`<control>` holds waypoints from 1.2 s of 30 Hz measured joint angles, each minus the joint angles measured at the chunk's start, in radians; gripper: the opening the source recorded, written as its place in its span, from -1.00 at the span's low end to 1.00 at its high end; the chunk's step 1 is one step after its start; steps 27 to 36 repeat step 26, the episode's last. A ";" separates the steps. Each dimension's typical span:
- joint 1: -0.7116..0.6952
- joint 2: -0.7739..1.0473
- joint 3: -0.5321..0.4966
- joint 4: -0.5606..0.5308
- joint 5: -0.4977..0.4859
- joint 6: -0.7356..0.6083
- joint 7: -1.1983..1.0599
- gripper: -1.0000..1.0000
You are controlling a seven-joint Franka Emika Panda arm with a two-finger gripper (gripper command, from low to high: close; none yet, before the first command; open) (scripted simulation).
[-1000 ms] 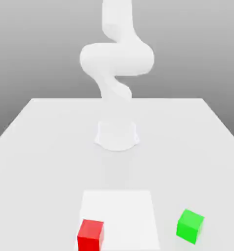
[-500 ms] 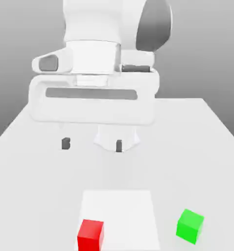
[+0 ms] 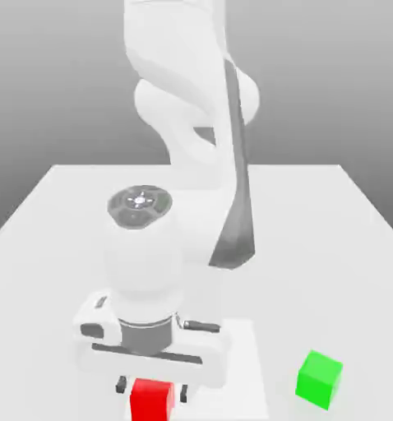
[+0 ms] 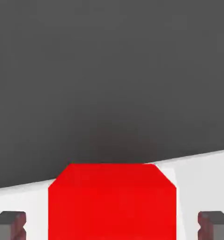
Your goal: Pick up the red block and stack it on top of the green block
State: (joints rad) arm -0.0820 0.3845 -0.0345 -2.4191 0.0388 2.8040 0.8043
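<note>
- We see the left block at the lower left of the exterior view's frame, between the pincer's fingertips, with a gap on each side.
- We find it at the left edge of the square patch, on the worktop.
- We see the right block at the lower right, beside the patch and apart from it.
- We have the arm reaching from the upper middle to the lower left.

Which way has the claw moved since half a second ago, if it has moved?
Yes: against the white square, the claw went down and slightly back to the red block.
</note>
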 joint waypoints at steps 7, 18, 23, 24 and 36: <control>0.002 -0.076 -0.004 -0.012 -0.009 -0.065 0.007 -1.00; 0.247 -0.206 0.213 -0.054 -0.103 -0.156 0.037 -1.00; 0.285 -0.112 0.203 -0.048 -0.153 -0.070 0.072 1.00; 0.285 -0.112 0.203 -0.048 -0.153 -0.070 0.072 1.00; 0.285 -0.112 0.203 -0.048 -0.153 -0.070 0.072 1.00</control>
